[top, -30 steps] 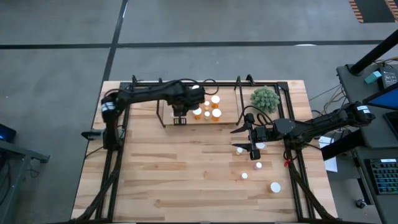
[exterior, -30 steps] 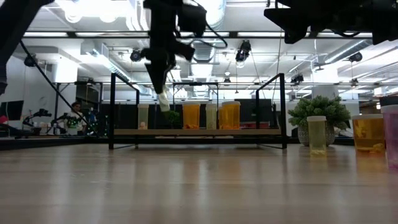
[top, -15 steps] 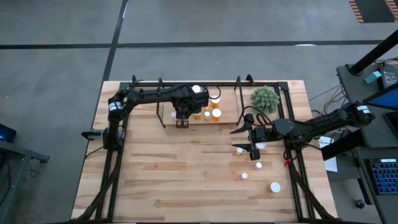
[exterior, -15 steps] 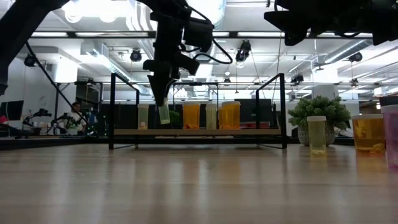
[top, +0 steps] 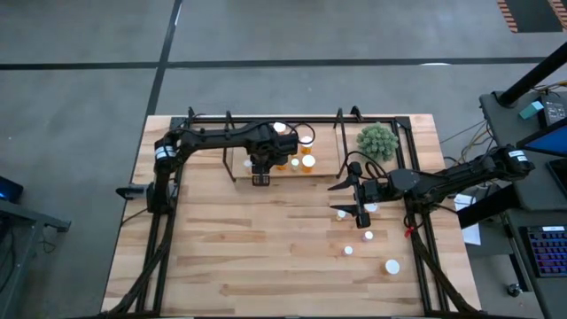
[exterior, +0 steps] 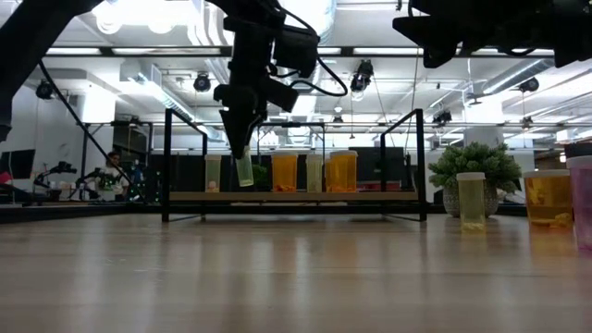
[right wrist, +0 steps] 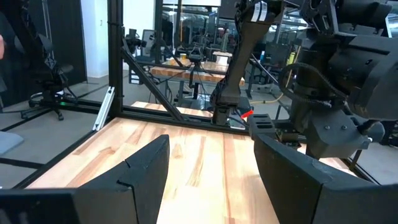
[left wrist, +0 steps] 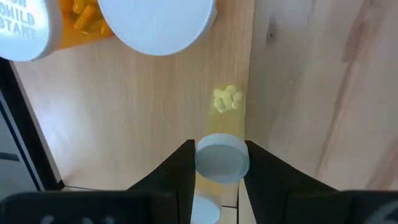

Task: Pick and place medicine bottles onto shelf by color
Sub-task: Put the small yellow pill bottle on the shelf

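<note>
Hanging over the front edge of the shelf (top: 266, 170), upper centre of the high view, the left gripper (exterior: 242, 146) pinches a pale yellow-green bottle (exterior: 244, 170) by its white cap, upright, its base clear of the board. Just beside it on the shelf stand other medicine bottles — a pale one (exterior: 214, 173) at its left in the low view, two orange ones (exterior: 285, 172) (exterior: 342, 171) at its right. The black upright (exterior: 167, 165) frames the shelf's left end. At right of centre in the high view the right gripper (top: 359, 199) hovers above the table (top: 248, 248) with fingers spread and nothing between them; white-capped bottles (top: 368, 236) sit below it in the frame, and the green spiky plant (top: 377, 141) stands above it in the frame.
</note>
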Controlling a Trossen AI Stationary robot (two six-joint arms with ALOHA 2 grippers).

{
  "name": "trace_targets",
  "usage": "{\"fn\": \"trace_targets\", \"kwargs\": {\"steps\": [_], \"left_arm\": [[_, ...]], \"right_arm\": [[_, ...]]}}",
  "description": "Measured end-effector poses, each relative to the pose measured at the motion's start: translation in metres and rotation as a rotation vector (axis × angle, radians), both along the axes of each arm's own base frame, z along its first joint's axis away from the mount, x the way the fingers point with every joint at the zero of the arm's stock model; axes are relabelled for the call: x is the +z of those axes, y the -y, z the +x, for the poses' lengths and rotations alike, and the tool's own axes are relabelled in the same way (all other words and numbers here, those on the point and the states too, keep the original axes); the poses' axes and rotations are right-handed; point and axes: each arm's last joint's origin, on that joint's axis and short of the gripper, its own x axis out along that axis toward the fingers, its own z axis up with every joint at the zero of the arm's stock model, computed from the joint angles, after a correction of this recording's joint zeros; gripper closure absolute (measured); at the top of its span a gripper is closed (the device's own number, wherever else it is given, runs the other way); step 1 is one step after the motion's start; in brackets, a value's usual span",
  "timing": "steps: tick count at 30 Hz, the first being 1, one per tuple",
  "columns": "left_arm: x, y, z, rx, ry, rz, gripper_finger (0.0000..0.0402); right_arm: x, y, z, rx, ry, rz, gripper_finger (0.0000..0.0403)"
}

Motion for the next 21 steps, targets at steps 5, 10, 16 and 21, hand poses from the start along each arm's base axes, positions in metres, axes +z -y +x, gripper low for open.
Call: {"fn": "trace_targets", "kwargs": {"steps": [5,10,16,21], "left_arm": [[-0.0002,-0.0003,0.0007,0.010,0.009,0.003,0.0306],[-0.0002,-0.0008,0.0022,0.016,0.026,0.011,0.0306],[-0.0004,-0.0007,0.0018,0.017,0.022,0.010,0.0306],[-0.0010,-0.0013,0.0015,0.018,0.019,0.013,0.0306]], "right_arm": [[0.0000,0.0000,0.0000,0.000,0.000,0.000,0.0177],[0.0000,0.0000,0.0000,0.000,0.000,0.002,0.0177],[0.0000,0.0000,0.0000,0.001,-0.001,0.008,0.0177],[0.0000,0.0000,0.0000,0.001,-0.001,0.009,0.0177]]}}
